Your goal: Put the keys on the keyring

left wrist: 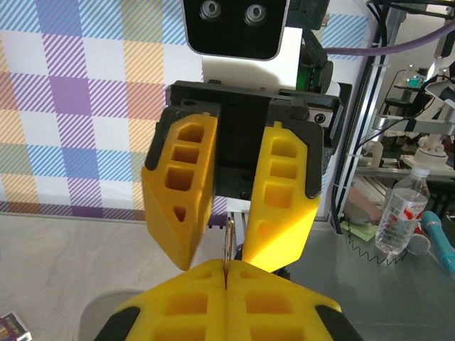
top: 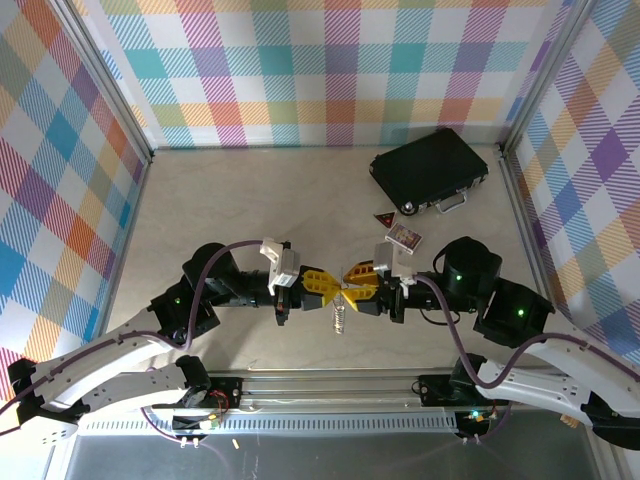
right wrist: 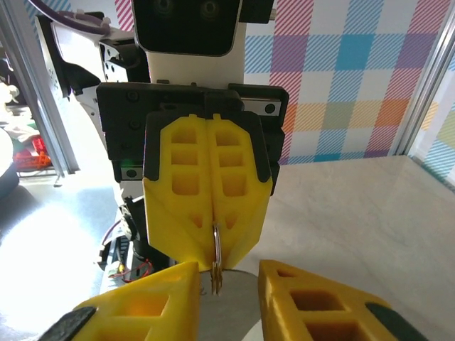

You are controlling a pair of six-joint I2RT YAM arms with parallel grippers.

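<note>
My left gripper (top: 328,287) and right gripper (top: 358,285) meet tip to tip above the near middle of the table. The left gripper (left wrist: 226,264) is shut on the thin metal keyring (left wrist: 229,243), which stands edge-on out of its yellow fingertips. In the right wrist view the keyring (right wrist: 217,241) pokes from the left gripper's closed fingers. The silver keys (right wrist: 215,278) hang from it, edge-on. My right gripper (right wrist: 227,273) is open, one finger on each side of the keys, not touching them. From above, the keys (top: 340,318) dangle below the two grippers.
A black case (top: 430,170) lies at the back right of the table (top: 200,220). A small patterned card (top: 404,237) and a small red piece (top: 384,218) lie just in front of it. Plaid walls close in the left, back and right sides.
</note>
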